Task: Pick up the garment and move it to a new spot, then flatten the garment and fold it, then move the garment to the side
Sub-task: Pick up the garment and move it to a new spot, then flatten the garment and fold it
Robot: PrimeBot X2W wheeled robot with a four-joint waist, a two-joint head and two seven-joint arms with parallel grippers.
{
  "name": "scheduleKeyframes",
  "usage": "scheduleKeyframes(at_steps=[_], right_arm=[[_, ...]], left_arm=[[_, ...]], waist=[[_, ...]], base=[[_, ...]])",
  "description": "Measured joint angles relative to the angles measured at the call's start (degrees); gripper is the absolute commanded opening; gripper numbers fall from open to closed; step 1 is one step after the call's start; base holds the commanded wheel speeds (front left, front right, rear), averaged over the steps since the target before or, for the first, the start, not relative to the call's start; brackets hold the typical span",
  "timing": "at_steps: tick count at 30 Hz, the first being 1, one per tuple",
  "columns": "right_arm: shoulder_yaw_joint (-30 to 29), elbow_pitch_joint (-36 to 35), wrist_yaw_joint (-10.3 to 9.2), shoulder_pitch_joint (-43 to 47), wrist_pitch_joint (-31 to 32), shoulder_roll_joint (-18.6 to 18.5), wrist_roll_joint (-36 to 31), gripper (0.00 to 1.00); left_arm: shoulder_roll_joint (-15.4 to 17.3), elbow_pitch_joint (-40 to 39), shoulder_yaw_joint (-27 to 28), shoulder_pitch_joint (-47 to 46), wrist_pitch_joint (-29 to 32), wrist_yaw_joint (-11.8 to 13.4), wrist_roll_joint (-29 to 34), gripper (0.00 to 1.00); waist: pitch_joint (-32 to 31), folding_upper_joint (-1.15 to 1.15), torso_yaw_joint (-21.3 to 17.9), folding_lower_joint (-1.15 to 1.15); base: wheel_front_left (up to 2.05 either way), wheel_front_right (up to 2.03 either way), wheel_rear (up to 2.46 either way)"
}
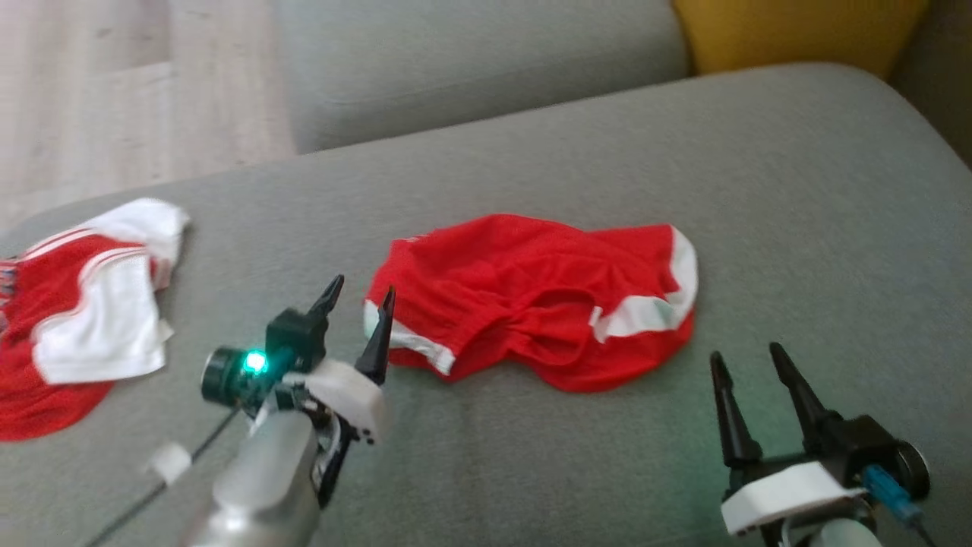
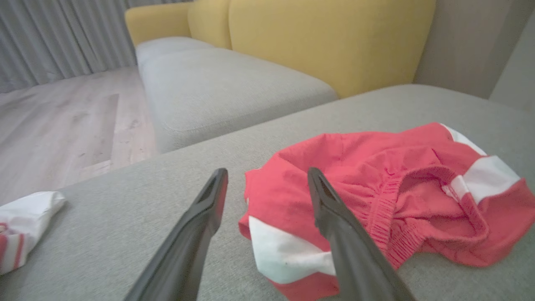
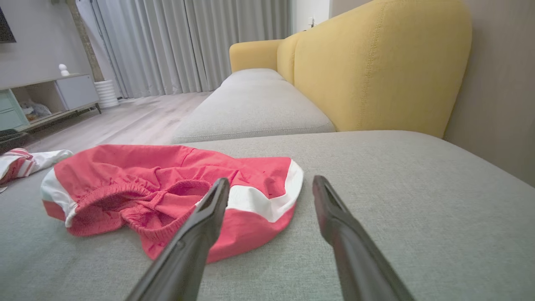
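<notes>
Red shorts (image 1: 531, 296) lie crumpled on the middle of the grey sofa seat (image 1: 797, 228); the left gripper (image 1: 361, 287) and right gripper (image 1: 745, 352) have fingers spread.

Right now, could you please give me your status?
Left claw, right claw open, empty. Crumpled red-and-white fabric shorts on grey sofa cushion. Second red-and-white garment aside.

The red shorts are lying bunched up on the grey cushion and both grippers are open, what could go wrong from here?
1. The red shorts lie crumpled, waistband bunched; a pinch by the left gripper at their edge may catch several layers.
2. The right gripper is off the fabric; a one-sided lift could keep them bunched.
3. A second garment lies to the left; shorts moved that way could tangle with it.
</notes>
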Motion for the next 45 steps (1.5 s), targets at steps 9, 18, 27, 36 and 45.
scheduleKeyframes(at_steps=[9, 18, 27, 36, 45], right_arm=[[-1.1, 1.8, 0.00, 4.2, 0.0, 0.0, 3.7, 1.00], [-0.7, 2.5, 0.00, 7.6, 0.0, 0.1, 3.6, 1.00], [-0.7, 1.7, 0.00, 10.4, 0.0, 0.1, 3.4, 1.00], [-0.7, 0.8, 0.00, 10.4, 0.0, 0.1, 3.1, 1.00], [-0.7, 0.8, 0.00, 10.4, 0.0, 0.1, 2.6, 1.00]], left_arm=[[0.2, -24.3, 12.5, 24.0, 0.0, 6.1, 3.1, 1.00], [-0.9, -38.7, 17.7, 39.7, 0.0, 6.8, 10.0, 1.00], [-1.4, -42.3, 20.8, 44.5, 0.0, 6.2, 13.2, 1.00], [-1.8, -42.3, 22.3, 44.5, 0.0, 4.7, 13.9, 1.00], [-1.8, -41.8, 22.9, 44.6, 0.0, 4.4, 14.4, 1.00]], waist=[[-4.0, 0.00, 6.9, 0.00], [-8.4, 0.00, 11.2, -0.01], [-9.9, 0.00, 11.7, -0.01], [-9.6, 0.00, 11.9, -0.01], [-9.7, 0.00, 12.0, 0.00]], base=[[0.00, 0.00, 0.00], [0.00, 0.00, 0.00], [0.00, 0.00, 0.00], [0.00, 0.00, 0.00], [0.00, 0.00, 0.00]])
